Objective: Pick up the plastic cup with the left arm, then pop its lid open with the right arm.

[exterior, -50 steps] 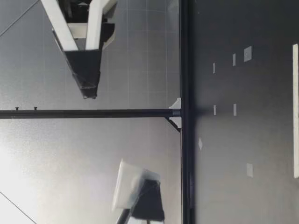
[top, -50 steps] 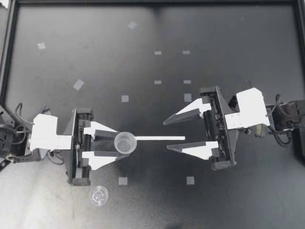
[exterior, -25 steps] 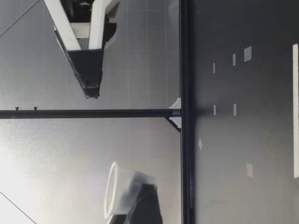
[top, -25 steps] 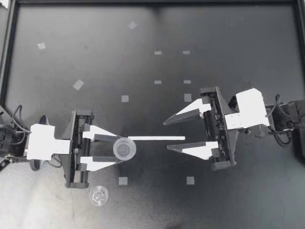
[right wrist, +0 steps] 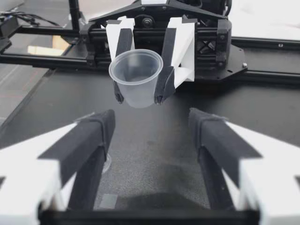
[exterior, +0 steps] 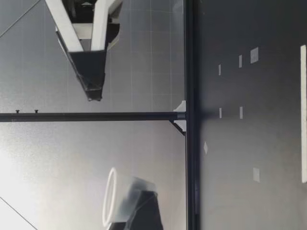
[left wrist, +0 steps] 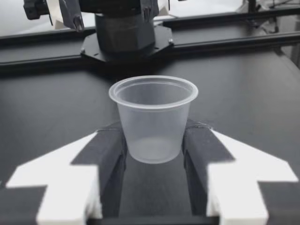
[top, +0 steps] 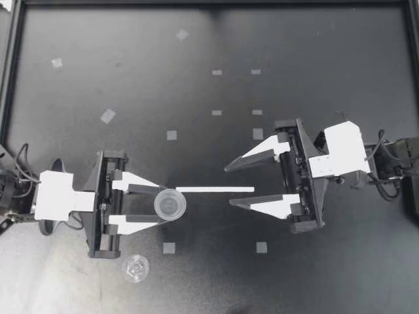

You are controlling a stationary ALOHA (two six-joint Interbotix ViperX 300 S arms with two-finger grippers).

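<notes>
Dark table (top: 196,39); low view shows cup (exterior: 127,199) aloft in left claw (top: 162,204).

Low view: left gripper (top: 160,204) cut off by frame edge, its finger hiding part of plastic cup (exterior: 125,191). Small clear piece (top: 135,268) nearby — lid or cup, unclear.

Light falls evenly from overhead onto my matte black table (top: 196,39), which pales to grey toward seven o'clock in the top view. Shadows are faint and soft. From table height, strong glare whitens the wall (exterior: 24,163) behind the cup (exterior: 125,192), softening its rim.
</notes>
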